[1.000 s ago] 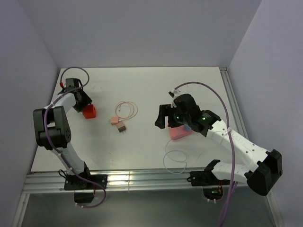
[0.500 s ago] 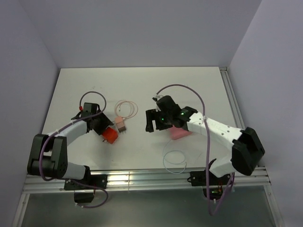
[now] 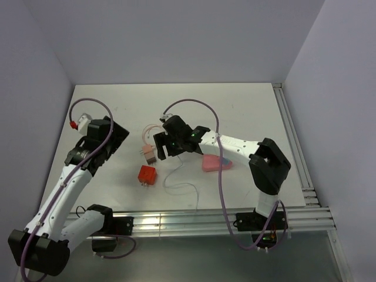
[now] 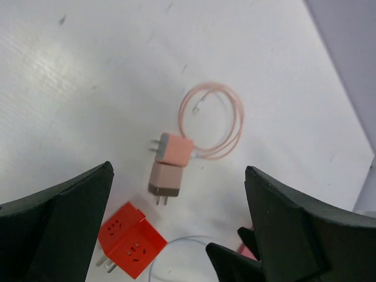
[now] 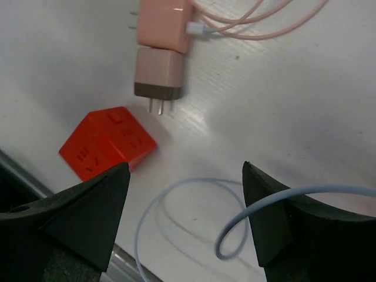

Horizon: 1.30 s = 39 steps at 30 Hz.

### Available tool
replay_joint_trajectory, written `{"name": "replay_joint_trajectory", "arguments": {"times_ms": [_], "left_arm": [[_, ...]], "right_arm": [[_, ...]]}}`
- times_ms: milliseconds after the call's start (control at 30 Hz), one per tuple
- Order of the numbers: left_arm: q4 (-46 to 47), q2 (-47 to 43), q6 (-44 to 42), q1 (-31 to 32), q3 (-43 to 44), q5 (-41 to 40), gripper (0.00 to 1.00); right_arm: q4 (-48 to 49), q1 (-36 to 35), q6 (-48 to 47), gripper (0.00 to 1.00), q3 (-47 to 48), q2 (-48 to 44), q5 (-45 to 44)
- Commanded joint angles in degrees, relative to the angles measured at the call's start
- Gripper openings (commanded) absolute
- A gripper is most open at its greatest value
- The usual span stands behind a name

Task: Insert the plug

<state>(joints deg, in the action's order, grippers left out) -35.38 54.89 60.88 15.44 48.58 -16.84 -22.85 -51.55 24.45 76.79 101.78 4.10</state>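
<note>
Pulling back from the middle of the white tabletop (image 3: 247, 111), the left arm is leaving the red plastic socket cube (image 3: 147, 174) lying free; half a second earlier that cube was sitting between its fingers. The left gripper (image 3: 110, 137) is now hanging up and to the left of the cube, well apart from it, with its black fingers (image 4: 59, 205) spread wide and nothing between them. The right arm is reaching across meanwhile. The right gripper (image 3: 166, 145) is hovering just beyond and to the right of the cube, its fingers (image 5: 82, 205) likewise parted and empty.

The flat pink pad (image 3: 216, 163) is now sitting closer to the cube than before, though still well to its right. The tan two-pronged plug block (image 5: 159, 73) is lying just beyond the cube, butted against a pink charger block (image 5: 164, 23). Its prongs are pointing at the cube without touching it. The pink coiled cable (image 4: 220, 123) is trailing farther beyond, and a thin pale-blue cable (image 5: 176, 194) is looping to the cube's right.

The socket now seems to be placed and released. The plug is still waiting to be gripped and lined up, and the loose cube may be sliding away when pushed.
</note>
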Motion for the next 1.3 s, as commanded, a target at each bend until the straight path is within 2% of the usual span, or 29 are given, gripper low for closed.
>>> {"name": "replay_joint_trajectory", "arguments": {"times_ms": [0,100,200,267,333,367,467,567,667,767,833,900,1000,1067,1100,1267], "left_arm": [[-6.46,-1.72,-2.52,-0.24,4.24,-6.8,1.0],[-4.36,-1.46,-6.82,-0.32,4.25,-2.95,0.98],[-0.4,2.4,-11.65,-0.94,3.46,5.22,0.95],[3.45,7.84,-16.39,-1.2,3.54,14.69,0.87],[4.61,14.93,-21.04,-1.38,5.81,18.84,0.77],[4.7,17.24,-22.81,-1.29,6.87,21.91,0.76],[4.88,24.02,-26.95,0.37,11.0,18.71,0.76],[4.53,29.12,-30.37,2.48,14.96,17.1,0.79],[1.81,34.65,-34.07,4.85,19.7,10.7,0.79],[0.48,39.49,-36.88,7.14,22.26,7.09,0.76],[-0.39,42.64,-38.2,8.46,24.1,6.73,0.7],[-1.1,44.59,-38.73,10.47,25.94,5.86,0.66],[-1.71,47.84,-39.52,14.77,30.94,-0.19,0.63],[-1.45,50.74,-40.49,16.81,32.97,-2.93,0.58],[-1.71,51.79,-40.93,18.12,34.38,-3.28,0.52],[-3.29,58.91,-40.4,19.19,41.5,-5.12,0.52]], "right_arm": [[1.84,-1.88,0.33,0.84,2.92,-0.96,-10.41],[-2.62,-1.98,4.46,0.84,4.67,-3.33,-15.77],[-7.46,-2.06,7.19,0.86,3.98,-6.32,-18.68],[-10.0,-2.06,9.12,0.88,1.27,-9.57,-19.39],[-10.81,-2.06,10.61,0.93,-2.07,-14.9,-19.48],[-10.46,-2.06,10.62,0.95,-6.61,-17.2,-18.43],[-9.75,-2.06,11.06,1.0,-15.49,-26.43,-14.57],[-11.06,-1.89,11.41,1.0,-21.49,-34.78,-11.39],[-12.73,-1.98,12.11,1.0,-25.63,-43.75,-9.11],[-15.1,-1.98,12.99,1.0,-26.87,-50.78,-8.93],[-16.34,-1.98,12.73,1.0,-26.96,-54.21,-9.72],[-17.14,-2.06,12.38,1.0,-27.31,-55.8,-10.77],[-17.93,-1.98,11.94,1.0,-27.58,-56.16,-11.66],[-17.75,-2.06,11.85,1.0,-28.01,-55.64,-11.22],[-17.49,-2.06,11.85,1.0,-28.19,-55.55,-11.13],[-17.05,-1.98,12.11,1.0,-30.21,-57.21,-11.04]]}}
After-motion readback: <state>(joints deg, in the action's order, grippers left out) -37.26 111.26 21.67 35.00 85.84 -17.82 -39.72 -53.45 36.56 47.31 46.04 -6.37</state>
